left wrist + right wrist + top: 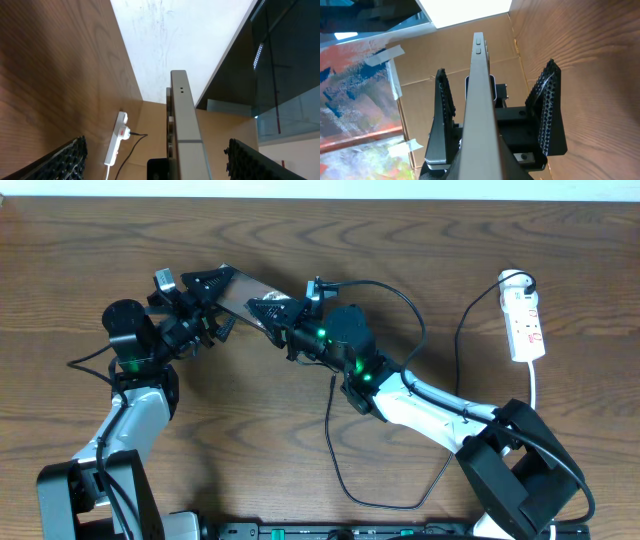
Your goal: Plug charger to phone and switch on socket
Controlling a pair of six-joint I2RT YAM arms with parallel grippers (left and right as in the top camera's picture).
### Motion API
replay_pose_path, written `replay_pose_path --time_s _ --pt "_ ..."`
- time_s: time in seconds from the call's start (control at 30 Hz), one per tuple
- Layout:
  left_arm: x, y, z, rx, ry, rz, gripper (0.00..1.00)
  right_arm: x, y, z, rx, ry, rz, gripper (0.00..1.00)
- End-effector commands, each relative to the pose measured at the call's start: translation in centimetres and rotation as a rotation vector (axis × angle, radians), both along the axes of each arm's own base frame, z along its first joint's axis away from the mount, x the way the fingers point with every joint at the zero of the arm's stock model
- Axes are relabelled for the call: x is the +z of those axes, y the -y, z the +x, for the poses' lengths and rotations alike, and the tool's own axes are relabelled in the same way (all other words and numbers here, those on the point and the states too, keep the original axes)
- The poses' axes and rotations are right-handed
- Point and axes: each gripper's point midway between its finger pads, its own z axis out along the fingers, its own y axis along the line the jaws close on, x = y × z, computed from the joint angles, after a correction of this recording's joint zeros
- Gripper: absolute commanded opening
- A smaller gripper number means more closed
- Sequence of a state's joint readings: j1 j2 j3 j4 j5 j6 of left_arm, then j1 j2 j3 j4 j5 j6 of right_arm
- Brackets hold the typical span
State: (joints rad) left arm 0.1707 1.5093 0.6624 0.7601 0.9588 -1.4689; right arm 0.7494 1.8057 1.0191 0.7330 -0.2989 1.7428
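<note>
The phone (pixel 245 290) is held off the table between both grippers, at the back left. It shows edge-on in the left wrist view (pixel 182 115) and the right wrist view (pixel 479 100). My left gripper (pixel 215 300) is open, one finger on each side of the phone's far-left end with clear gaps (pixel 157 150). My right gripper (pixel 272 315) grips the phone's other end. The charger (pixel 415 320), a thin black cable, runs from the right wrist in a loop to the socket (pixel 527 320), where it is plugged in. Its connector tip is hidden.
The white power strip lies at the far right, its cord running towards the front edge; it also shows in the left wrist view (pixel 116 147). The charger cable loops across the table's front middle (pixel 345 480). The right arm (pixel 430 405) stretches diagonally across the middle.
</note>
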Motion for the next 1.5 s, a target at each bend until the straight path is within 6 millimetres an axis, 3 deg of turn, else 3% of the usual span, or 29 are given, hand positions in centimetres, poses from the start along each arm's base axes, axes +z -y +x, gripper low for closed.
replay_pose_path --time_s 0.0,0.33,0.5,0.53,0.63,0.73,1.1,1.47 --pt "0.3 0.0 0.0 -0.002 0.029 0.023 0.86 1.4 -0.5 -0.4 0.01 -0.002 0.043 0.02" --pt "0.3 0.0 0.0 0.002 0.026 0.02 0.86 1.2 -0.7 -0.7 0.018 -0.03 0.048 0.02" --pt "0.3 0.0 0.0 0.003 0.026 0.021 0.77 1.2 -1.1 -1.1 0.028 -0.021 0.043 0.02" --pt "0.3 0.0 0.0 0.003 0.026 0.021 0.73 1.2 -1.1 -1.1 0.029 -0.021 0.043 0.02" --pt "0.3 0.0 0.1 0.005 0.026 0.021 0.47 1.2 -1.3 -1.4 0.036 -0.023 0.042 0.02" --pt "0.2 0.0 0.1 0.006 0.026 0.021 0.35 0.9 -1.7 -1.8 0.038 -0.031 0.033 0.02" --pt "0.2 -0.2 0.2 0.018 0.025 0.023 0.34 0.6 -2.2 -2.4 0.057 -0.041 0.024 0.01" --pt "0.2 -0.3 0.3 0.024 0.025 0.025 0.21 0.6 -2.5 -2.8 0.066 -0.041 0.024 0.02"
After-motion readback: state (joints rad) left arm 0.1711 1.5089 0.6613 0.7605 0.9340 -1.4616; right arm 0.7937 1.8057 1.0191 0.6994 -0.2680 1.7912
